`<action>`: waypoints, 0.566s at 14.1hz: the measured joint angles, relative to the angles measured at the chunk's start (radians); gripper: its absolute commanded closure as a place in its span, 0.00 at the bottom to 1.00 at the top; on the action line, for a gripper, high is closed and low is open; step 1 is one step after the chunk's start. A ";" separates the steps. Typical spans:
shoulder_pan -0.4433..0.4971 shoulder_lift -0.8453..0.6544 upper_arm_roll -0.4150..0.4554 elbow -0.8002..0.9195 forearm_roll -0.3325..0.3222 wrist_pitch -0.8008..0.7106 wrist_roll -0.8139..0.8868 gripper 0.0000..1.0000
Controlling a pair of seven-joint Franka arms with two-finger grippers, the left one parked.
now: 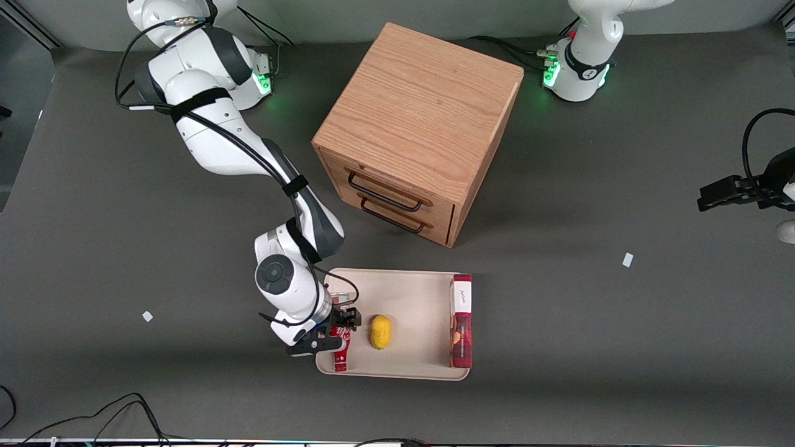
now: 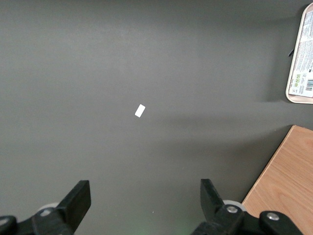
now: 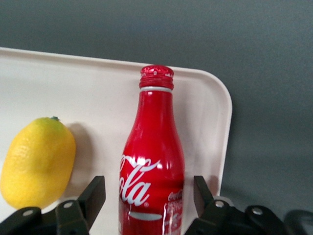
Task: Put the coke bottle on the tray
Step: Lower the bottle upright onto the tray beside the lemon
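- Most of the job looks done from the front view: the coke bottle [image 1: 340, 349] lies on the tray [image 1: 415, 287], at the end toward my working arm, cap pointing toward the front camera. My gripper [image 1: 335, 328] sits low over the bottle's base end, just inside the tray rim. The lemon [image 1: 381, 331] lies just beside the bottle, apart from it, and the red-and-white box [image 1: 461, 321] lies along the tray's end toward the parked arm. The wooden drawer cabinet [image 1: 417, 133] stands on the tabletop farther from the front camera.
- Nothing of the bottle shows in the left wrist view, only one end of the tray [image 2: 299, 100] with the box on it, part of the wooden cabinet and bare tabletop [image 2: 146, 73].
- Two fingers [image 3: 94, 196] of mine show in the right wrist view, one on each side of the coke bottle [image 3: 152, 166], with clear gaps to its body, so my jaws are released and grip nothing. The bottle lies between them, resting on the tray [image 3: 98, 88] near its rounded corner, the lemon [image 3: 36, 164] alongside.
- What is left, I judge, is only to draw my jaws back without nudging the bottle, which could roll.
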 measured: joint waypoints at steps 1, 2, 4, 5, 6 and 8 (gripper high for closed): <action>-0.001 0.001 0.000 -0.009 0.000 0.015 0.000 0.13; -0.001 0.001 0.000 -0.016 0.000 0.021 0.000 0.12; -0.001 0.002 0.000 -0.021 0.000 0.030 0.000 0.05; -0.001 0.002 0.000 -0.021 0.000 0.032 0.000 0.00; -0.001 0.002 0.000 -0.021 0.000 0.033 0.000 0.00; -0.001 -0.002 0.000 -0.019 0.000 0.035 0.000 0.00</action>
